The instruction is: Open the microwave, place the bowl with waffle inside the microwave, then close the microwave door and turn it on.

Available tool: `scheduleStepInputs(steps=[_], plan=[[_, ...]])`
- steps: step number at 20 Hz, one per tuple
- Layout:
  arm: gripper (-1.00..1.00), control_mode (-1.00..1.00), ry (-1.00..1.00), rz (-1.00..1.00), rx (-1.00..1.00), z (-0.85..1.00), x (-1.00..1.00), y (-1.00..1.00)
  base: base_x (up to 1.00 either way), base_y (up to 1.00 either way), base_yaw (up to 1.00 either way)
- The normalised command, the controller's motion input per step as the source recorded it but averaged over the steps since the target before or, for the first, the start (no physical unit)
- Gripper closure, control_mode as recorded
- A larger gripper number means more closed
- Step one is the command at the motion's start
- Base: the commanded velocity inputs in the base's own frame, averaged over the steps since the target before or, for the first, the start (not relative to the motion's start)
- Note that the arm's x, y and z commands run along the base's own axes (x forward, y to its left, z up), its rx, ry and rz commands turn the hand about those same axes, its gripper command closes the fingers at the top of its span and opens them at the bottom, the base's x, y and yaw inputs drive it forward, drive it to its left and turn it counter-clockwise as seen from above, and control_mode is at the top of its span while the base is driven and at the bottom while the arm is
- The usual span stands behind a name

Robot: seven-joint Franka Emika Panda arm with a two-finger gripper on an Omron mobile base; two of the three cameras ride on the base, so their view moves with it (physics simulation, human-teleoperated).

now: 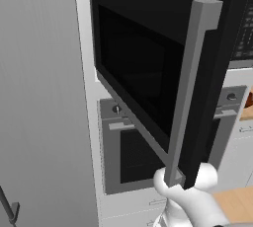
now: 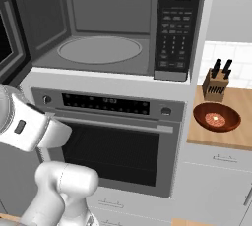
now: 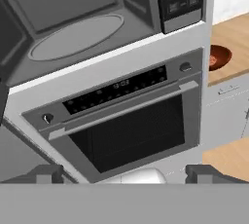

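The microwave [image 2: 170, 28] stands open, its grey cavity and round turntable [image 2: 98, 49] bare. The microwave door [image 1: 148, 68] is swung far out to the left, its grey bar handle [image 1: 190, 93] close to the left base camera. The reddish-brown bowl [image 2: 216, 117] sits on the wooden counter [image 2: 241, 136] to the right of the oven, with the small waffle [image 2: 215, 119] inside it. In the hand view the bowl [image 3: 219, 57] lies at the right edge. My gripper [image 3: 126, 175] is open and holds nothing, down in front of the oven and well left of the bowl.
A steel oven [image 2: 113, 136] with a horizontal handle [image 2: 118, 122] sits under the microwave. A knife block [image 2: 216, 86] stands behind the bowl. A tall grey panel [image 1: 39, 97] fills the left. Another wooden surface [image 1: 237, 204] lies low by the arm.
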Motion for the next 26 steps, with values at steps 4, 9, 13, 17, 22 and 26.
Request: scheduleStepInputs(steps=[4, 9, 13, 17, 22, 26], plan=[[-1.0, -1.0, 0.16, 0.0, 0.15, -0.49, 0.0, 0.06, 0.0, 0.0, 0.0], [-1.0, -1.0, 0.13, 0.0, 0.09, -0.5, 0.19, 0.14, 0.0, 0.0, 0.0], [-1.0, -1.0, 0.02, 0.0, 0.01, -0.26, 0.14, 0.13, 0.0, 0.0, 0.0], [-1.0, -1.0, 0.0, 0.0, 0.0, -0.05, 0.09, 0.22, 0.0, 0.0, 0.0], [-1.0, -1.0, 0.03, 0.0, 0.0, -0.08, -0.07, -0.22, 0.0, 0.0, 0.0], [-1.0, -1.0, 0.13, 0.0, 0.0, -0.04, -0.19, -0.83, 0.0, 0.0, 0.0]])
